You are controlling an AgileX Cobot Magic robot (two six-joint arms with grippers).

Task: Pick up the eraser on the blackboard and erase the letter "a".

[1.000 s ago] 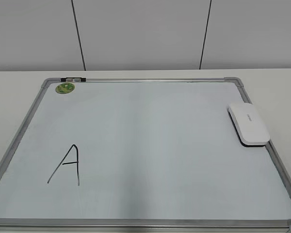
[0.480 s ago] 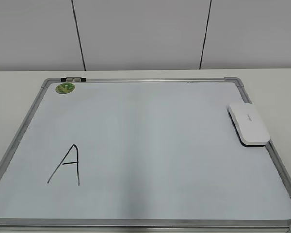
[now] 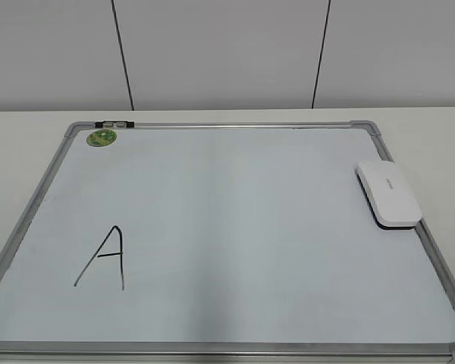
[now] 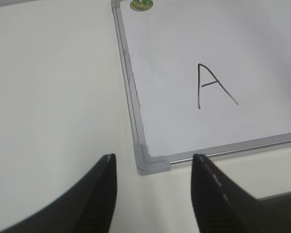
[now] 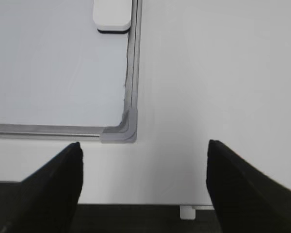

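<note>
Both hands are moving, but nothing on the board has shifted over the last second, so erasing has yet to begin.
Eraser [image 3: 388,193] lies at the board's [image 3: 235,345] right edge; letter [image 3: 103,258] intact; left hand [image 4: 154,194] and right hand [image 5: 144,187] gape empty above the worktop [image 4: 53,87].

smooth plastic eraser [image 3: 388,192], metal-framed glossy blackboard [image 3: 235,227].
</note>
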